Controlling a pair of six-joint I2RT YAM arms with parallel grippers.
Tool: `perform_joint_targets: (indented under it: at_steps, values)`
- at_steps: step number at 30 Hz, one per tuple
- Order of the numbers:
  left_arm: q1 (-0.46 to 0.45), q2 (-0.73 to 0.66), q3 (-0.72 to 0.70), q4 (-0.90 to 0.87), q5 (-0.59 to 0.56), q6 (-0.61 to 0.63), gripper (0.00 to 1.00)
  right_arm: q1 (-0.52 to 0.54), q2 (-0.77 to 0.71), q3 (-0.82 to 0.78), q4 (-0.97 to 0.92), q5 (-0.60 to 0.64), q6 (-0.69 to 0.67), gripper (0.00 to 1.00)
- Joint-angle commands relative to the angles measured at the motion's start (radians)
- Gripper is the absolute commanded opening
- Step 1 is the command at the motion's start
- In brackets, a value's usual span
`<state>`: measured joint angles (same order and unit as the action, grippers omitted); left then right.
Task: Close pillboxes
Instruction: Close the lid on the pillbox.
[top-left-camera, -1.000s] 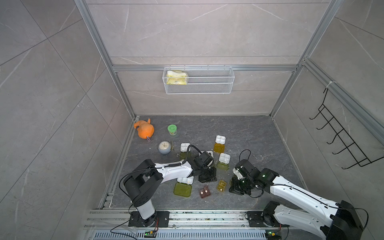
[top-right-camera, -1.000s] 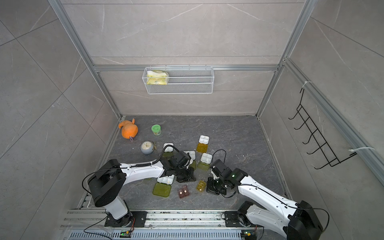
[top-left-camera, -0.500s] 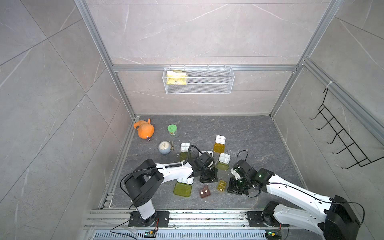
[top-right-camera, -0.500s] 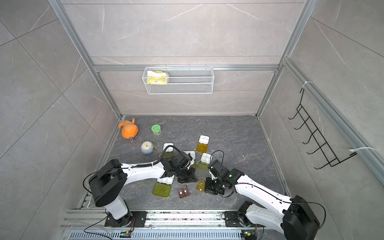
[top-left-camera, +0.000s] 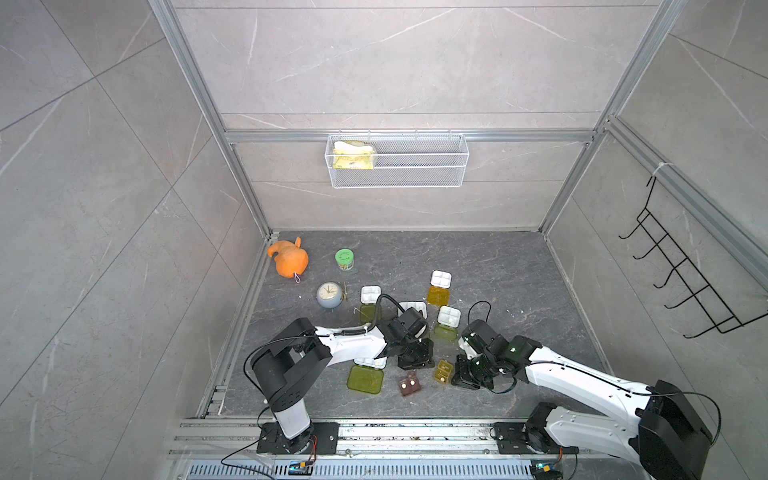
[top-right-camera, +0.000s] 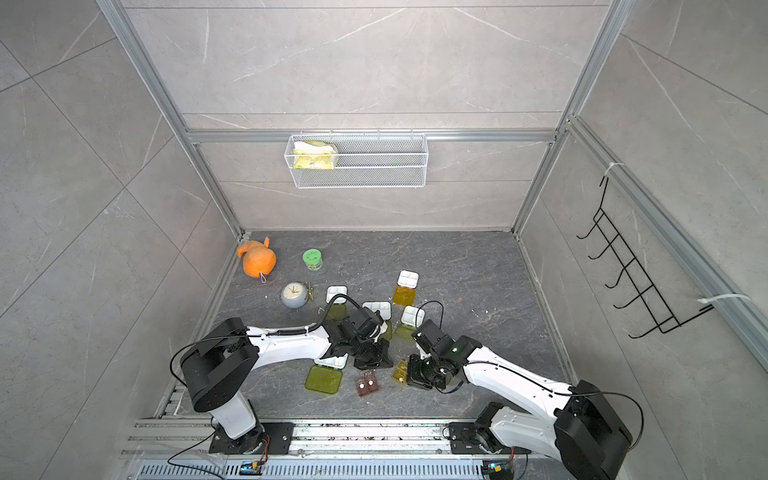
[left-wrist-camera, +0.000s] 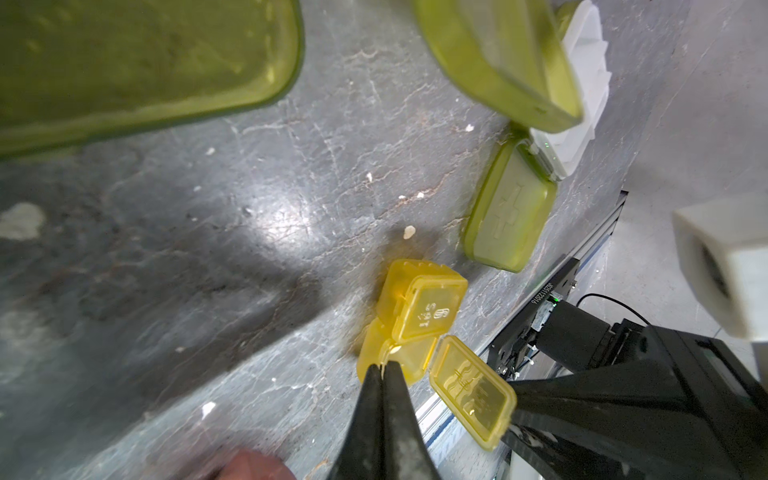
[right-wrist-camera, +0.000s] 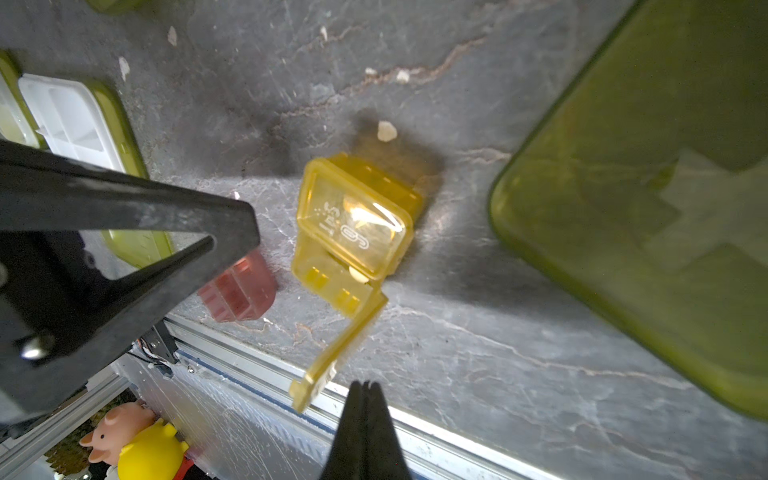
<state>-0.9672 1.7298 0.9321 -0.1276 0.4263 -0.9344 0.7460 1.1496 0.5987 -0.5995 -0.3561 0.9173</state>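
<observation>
Left pincer (left-wrist-camera: 382, 370): fingers pressed together with nothing between them. The tips sit right at the rim of the amber pillbox's open compartment; I cannot tell whether they touch it.
Right pincer (right-wrist-camera: 365, 388): fingers pressed together and empty. The tips are just beside the free end of the open lid, apart from it.
Amber pillbox (top-left-camera: 443, 371): lies on the table near its front edge, between the two pincers. The lid marked SAT is down; the open lid (right-wrist-camera: 338, 345) next to it stands swung out.
Brown pillbox (top-left-camera: 409, 385): just beside the amber one, on the left arm's side. Two pale specks show in it in both top views.
Large pillboxes (top-left-camera: 440, 279): white divided trays with yellow-green lids laid open, one lid orange. They are spread behind the pincers, and one tray is partly under the left arm.
Table (top-left-camera: 519, 291): dark veined stone, dotted with pale crumbs.
Back left of the table: orange plush toy (top-left-camera: 289, 259), green-lidded jar (top-left-camera: 344, 259) and grey clock (top-left-camera: 329, 295).
</observation>
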Motion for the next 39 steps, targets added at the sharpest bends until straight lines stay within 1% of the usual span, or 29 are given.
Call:
perform_joint_targets:
  at_steps: [1,18,39]
  values:
    - [-0.005,0.018,-0.003,0.006,0.023,0.002,0.00,0.007,0.020,0.010,0.013,0.000,-0.003,0.00]
    - [-0.005,0.063,0.025,-0.004,0.053,0.031,0.00,0.008,0.078,0.046,0.020,0.006,-0.017,0.00]
    - [-0.005,0.066,0.024,0.007,0.067,0.031,0.00,0.016,0.137,0.077,0.039,0.008,-0.021,0.00]
